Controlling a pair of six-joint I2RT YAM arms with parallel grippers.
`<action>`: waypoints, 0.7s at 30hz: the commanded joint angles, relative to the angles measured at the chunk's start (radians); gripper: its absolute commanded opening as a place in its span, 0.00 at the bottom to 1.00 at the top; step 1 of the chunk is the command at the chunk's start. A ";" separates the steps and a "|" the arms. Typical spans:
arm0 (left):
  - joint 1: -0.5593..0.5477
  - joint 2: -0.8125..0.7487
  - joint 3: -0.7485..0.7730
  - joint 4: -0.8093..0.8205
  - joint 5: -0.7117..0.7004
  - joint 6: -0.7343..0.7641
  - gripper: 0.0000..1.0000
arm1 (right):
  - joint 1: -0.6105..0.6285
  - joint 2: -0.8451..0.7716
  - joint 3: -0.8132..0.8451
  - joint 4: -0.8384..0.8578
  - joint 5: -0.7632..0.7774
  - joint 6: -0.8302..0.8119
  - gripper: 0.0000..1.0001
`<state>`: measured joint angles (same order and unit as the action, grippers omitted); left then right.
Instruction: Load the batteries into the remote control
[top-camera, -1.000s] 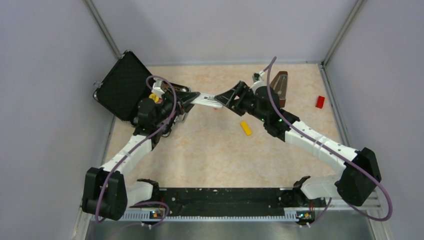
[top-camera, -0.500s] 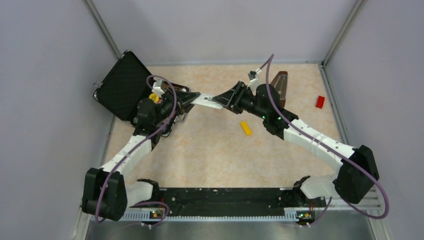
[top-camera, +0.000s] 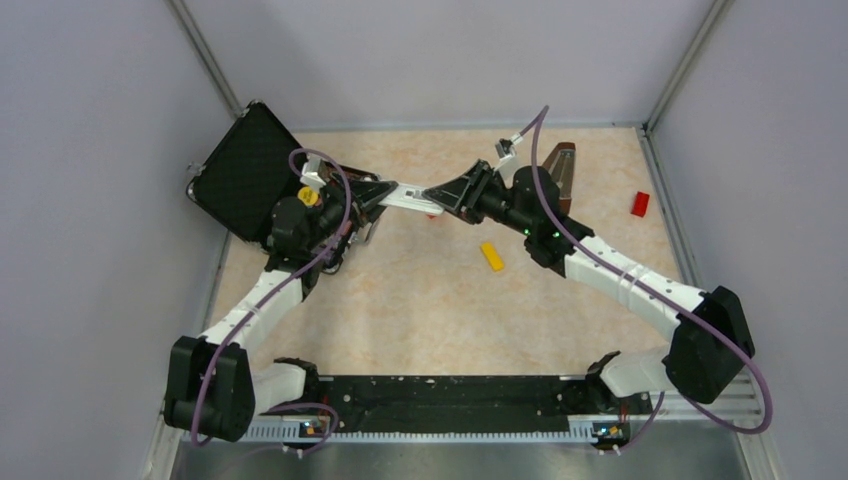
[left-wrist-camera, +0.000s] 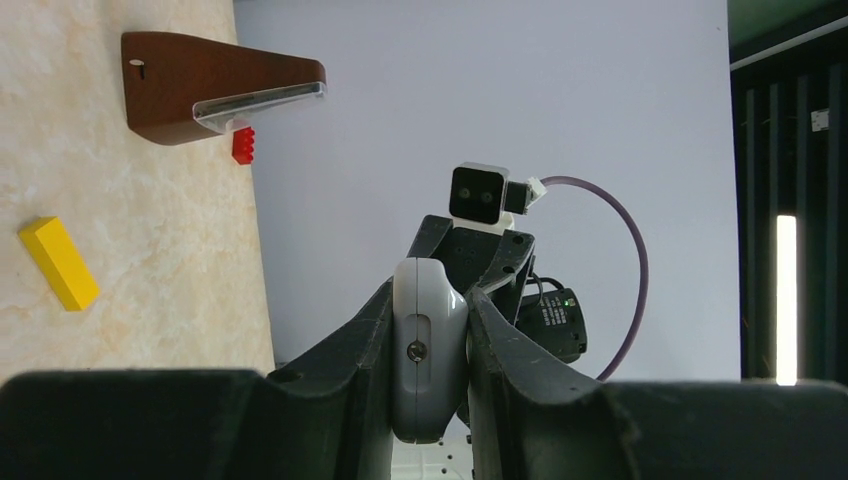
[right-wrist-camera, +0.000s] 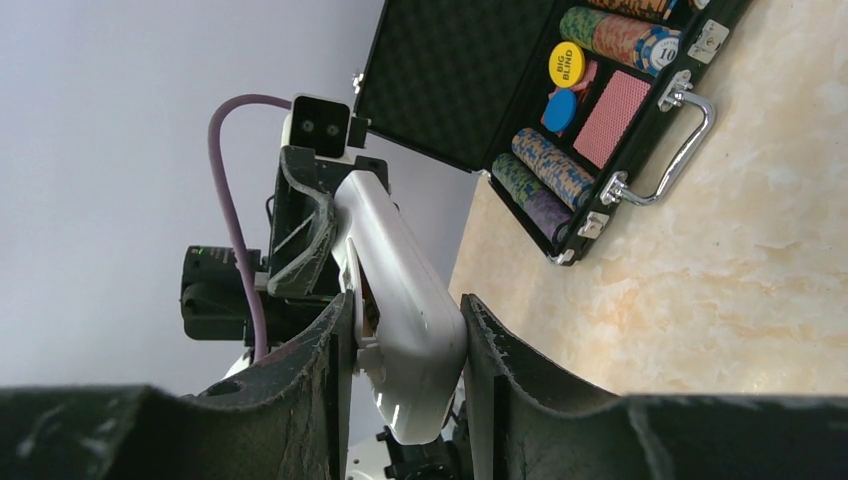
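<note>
Remote control (top-camera: 412, 198) in left claw (left-wrist-camera: 430, 305), right claw (right-wrist-camera: 405, 310)

The white plastic remote control (left-wrist-camera: 428, 345) looks smooth with a soft sheen. The black fingers (right-wrist-camera: 300, 400) of the right gripper (right-wrist-camera: 405, 305) are matt and grainy. The beige marbled tabletop (top-camera: 420, 300) is smooth. The open black case (right-wrist-camera: 450, 80) has dimpled foam lining and a glossy chrome metal handle (right-wrist-camera: 688, 155). The brown wedge (left-wrist-camera: 190, 85) is glossy, and the yellow block (left-wrist-camera: 60, 262) is matt plastic.
</note>
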<state>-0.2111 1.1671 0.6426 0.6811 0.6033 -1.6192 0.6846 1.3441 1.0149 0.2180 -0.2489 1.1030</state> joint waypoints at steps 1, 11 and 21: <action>-0.013 -0.043 0.019 0.155 0.007 0.013 0.00 | 0.013 0.029 -0.017 -0.060 -0.055 -0.051 0.35; -0.013 -0.036 0.025 0.244 0.059 0.146 0.00 | 0.013 0.060 0.045 -0.175 -0.051 -0.149 0.48; -0.014 -0.008 0.029 0.373 0.107 0.154 0.00 | 0.015 0.106 0.041 -0.107 -0.119 -0.236 0.52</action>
<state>-0.2108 1.1782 0.6373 0.7712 0.6617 -1.4235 0.6849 1.3918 1.0500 0.1867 -0.3256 0.9668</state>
